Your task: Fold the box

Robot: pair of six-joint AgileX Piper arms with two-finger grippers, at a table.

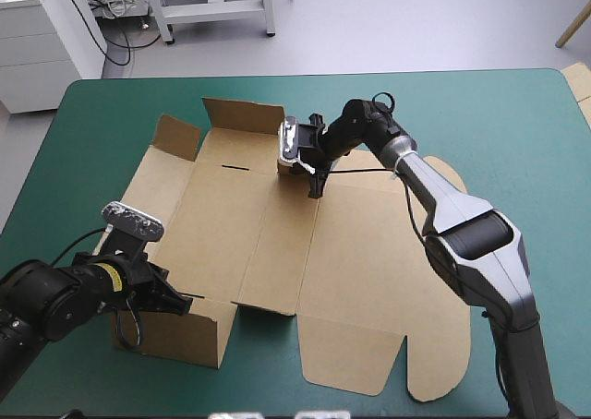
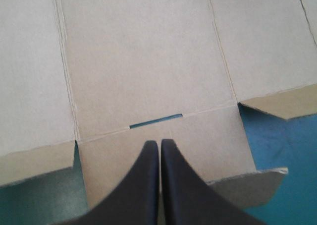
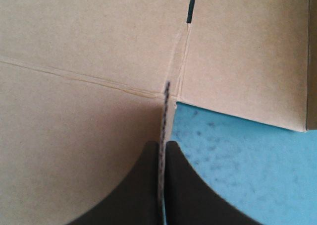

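The brown box (image 1: 277, 225) lies mostly flat on the teal-green table (image 1: 517, 133), its lid panel toward the near right. Its far-left flaps (image 1: 242, 114) stand raised, and so does the near-left wall (image 1: 175, 331). My left gripper (image 1: 185, 301) is shut on nothing, above that near-left wall. In the left wrist view the gripper (image 2: 159, 143) points over a flap toward a slot (image 2: 156, 121). My right gripper (image 1: 314, 190) is at the box's far side. In the right wrist view the gripper (image 3: 163, 144) is shut on a board edge (image 3: 165, 106) that stands edge-on between its fingers.
Teal-green cover shows beyond the box's far edge and to its right (image 1: 536, 188). A pale board edge (image 1: 579, 85) lies at the table's far right corner. A white cabinet (image 1: 42, 31) stands past the far left corner.
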